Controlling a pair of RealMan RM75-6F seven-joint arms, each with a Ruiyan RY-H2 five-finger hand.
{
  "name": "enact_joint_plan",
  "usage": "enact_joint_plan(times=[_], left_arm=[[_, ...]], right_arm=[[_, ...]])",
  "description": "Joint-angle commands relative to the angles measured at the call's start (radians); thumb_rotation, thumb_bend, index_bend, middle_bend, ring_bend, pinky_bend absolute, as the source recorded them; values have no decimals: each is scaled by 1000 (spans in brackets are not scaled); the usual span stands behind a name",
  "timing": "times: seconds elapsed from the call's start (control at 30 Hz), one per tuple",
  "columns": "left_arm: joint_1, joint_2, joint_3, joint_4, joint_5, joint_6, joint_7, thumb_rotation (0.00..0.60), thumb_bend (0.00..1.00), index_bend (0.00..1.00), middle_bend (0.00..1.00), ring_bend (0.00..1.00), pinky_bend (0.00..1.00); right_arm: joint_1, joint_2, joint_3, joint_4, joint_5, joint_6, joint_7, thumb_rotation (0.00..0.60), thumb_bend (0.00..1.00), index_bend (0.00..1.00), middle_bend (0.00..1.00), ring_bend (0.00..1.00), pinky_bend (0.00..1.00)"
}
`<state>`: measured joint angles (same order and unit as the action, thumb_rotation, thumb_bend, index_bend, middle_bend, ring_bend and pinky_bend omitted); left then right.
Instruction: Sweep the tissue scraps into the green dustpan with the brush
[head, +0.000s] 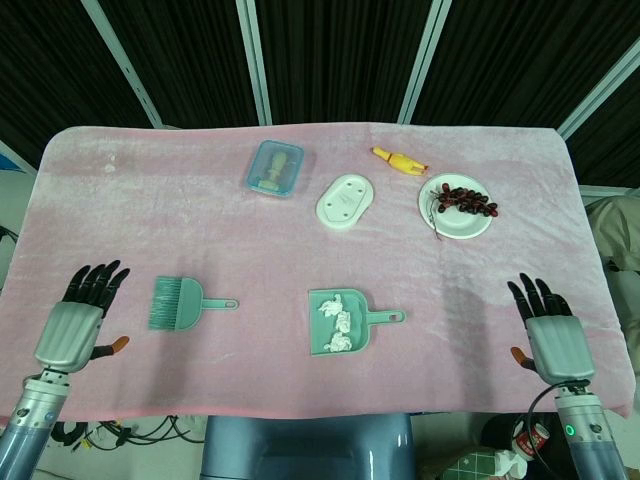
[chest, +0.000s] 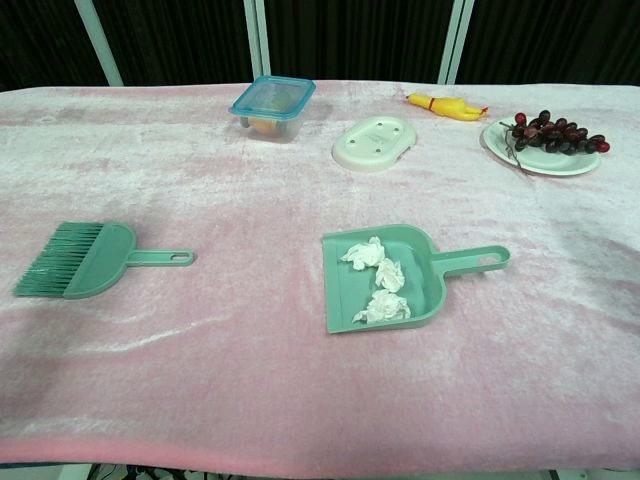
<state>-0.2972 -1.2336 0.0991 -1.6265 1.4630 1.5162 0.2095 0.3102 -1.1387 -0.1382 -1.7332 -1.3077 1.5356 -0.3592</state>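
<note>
The green dustpan (head: 339, 322) (chest: 420, 262) lies near the table's front middle, handle pointing right. Three white tissue scraps (head: 337, 322) (chest: 379, 279) sit inside it. The green brush (head: 180, 303) (chest: 85, 260) lies flat on the pink cloth at the front left, bristles to the left. My left hand (head: 75, 320) hovers at the table's front left corner, well left of the brush, fingers spread and empty. My right hand (head: 548, 330) hovers at the front right corner, far right of the dustpan, also spread and empty. Neither hand shows in the chest view.
At the back of the pink cloth (head: 300, 230) stand a blue-lidded container (head: 274, 167) (chest: 272, 105), a white oval dish (head: 345, 201) (chest: 375, 142), a yellow rubber chicken (head: 398, 160) (chest: 445, 105) and a plate of dark grapes (head: 458, 203) (chest: 552, 139).
</note>
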Motion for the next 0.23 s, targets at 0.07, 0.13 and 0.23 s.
enact_joint_plan(times=[0.07,0.13,0.23], left_arm=[[67,-4,-3,45,9,78,-40,600,0,0,0,0,0],[81,3,-2,59,20,89,-36,600,0,0,0,0,0],[98,6,-6,69,23,98,-38,600,0,0,0,0,0]], right_arm=[[-89,-17,1,116,-60,92,105,600,61,0,0,0,181],[-109,-28,13,143,-69,110,130,600,62,0,0,0,181],[-124,-31,32,155,-65,110,154,600,64,0,0,0,181]])
